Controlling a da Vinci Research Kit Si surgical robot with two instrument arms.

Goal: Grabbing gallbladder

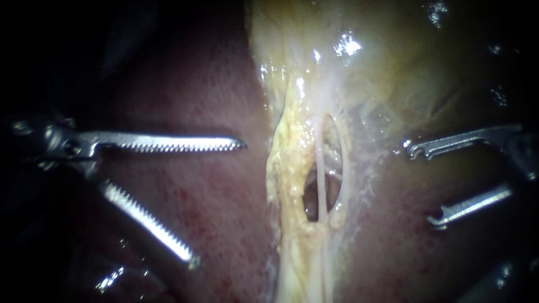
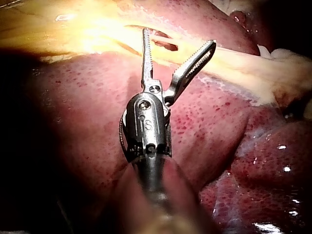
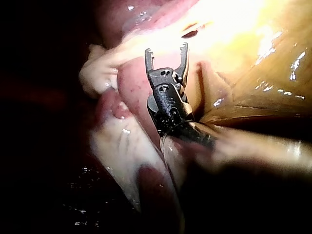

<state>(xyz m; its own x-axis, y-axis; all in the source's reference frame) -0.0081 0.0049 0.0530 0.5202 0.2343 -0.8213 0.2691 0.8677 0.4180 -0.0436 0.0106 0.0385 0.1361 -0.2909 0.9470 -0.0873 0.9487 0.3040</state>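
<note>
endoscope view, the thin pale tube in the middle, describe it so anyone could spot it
A yellowish band of tissue runs down the middle over the red liver. Partway down it opens into an oval window, and the tube is the thin whitish strand crossing that window lengthwise. Unlike the lumpy tissue around it, it is smooth and straight.

Shafts of left instrument (image 1: 219, 203) and right instrument (image 1: 422, 185) vanish into dark at the side edges; gallbladder (image 1: 404, 62) runs off the top.
</note>
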